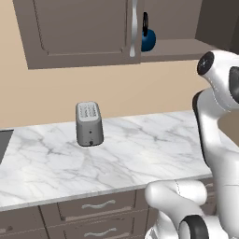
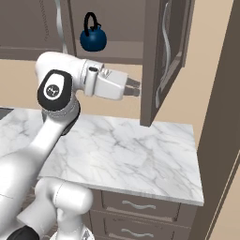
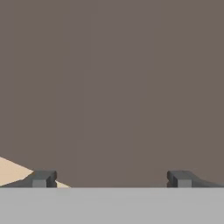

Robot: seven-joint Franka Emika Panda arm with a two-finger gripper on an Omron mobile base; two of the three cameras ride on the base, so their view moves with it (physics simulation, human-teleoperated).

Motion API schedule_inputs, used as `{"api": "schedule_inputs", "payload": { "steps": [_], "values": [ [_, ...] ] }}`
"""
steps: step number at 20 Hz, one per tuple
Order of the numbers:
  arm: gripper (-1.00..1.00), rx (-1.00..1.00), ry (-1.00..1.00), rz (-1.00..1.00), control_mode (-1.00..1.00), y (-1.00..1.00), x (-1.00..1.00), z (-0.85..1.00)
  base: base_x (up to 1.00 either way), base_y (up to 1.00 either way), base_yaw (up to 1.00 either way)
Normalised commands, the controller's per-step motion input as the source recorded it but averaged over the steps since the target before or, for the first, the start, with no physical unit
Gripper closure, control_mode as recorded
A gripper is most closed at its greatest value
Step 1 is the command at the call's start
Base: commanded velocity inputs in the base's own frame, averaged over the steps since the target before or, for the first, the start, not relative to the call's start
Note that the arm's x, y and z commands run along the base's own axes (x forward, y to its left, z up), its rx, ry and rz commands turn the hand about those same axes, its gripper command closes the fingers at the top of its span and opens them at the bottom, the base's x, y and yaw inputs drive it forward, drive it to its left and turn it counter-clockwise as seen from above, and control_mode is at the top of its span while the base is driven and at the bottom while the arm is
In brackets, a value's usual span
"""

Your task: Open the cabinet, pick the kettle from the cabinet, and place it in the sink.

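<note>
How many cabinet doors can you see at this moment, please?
2: one shut door left of the kettle, and one open door swung out to the kettle's right, just ahead of the end effector. More may lie out of frame.

The light is soft and even, like a cartoon room with no sun or lamp to be seen. The white marble worktop (image 1: 140, 144) is bright and has no shiny spots. The small grey metal toaster (image 1: 88, 123) casts only a faint dark patch at its foot. Inside the grey-brown wall cabinet (image 2: 159, 56) it is a bit darker, and the round dark-blue kettle (image 2: 93, 39) has a small pale gleam. Edges look a little jagged and soft. The close hand view is flat brown and plain.
</note>
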Motion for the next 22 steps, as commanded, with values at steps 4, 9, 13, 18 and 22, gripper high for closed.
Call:
{"api": "schedule_inputs", "payload": {
  "steps": [4, 9, 13, 18, 22],
  "values": [
    [-1.00, -0.02, 0.00, 0.04, -1.00, 0.56, -0.08, 0.00, 0.00, 0.00, 0.00],
    [-1.00, -0.06, 0.05, 0.05, -1.00, 0.70, -0.06, 0.02, 0.00, 0.00, 0.00],
    [-1.00, 0.00, 0.12, 0.06, -1.00, 0.65, -0.08, 0.05, 0.00, 0.00, 0.00],
    [-1.00, 0.03, 0.05, 0.09, -1.00, 0.55, -0.08, 0.13, 0.00, 0.00, 0.00],
    [-1.00, 0.04, 0.03, 0.15, -1.00, 0.46, -0.04, 0.21, 0.00, 0.00, 0.00]
  ]
}}
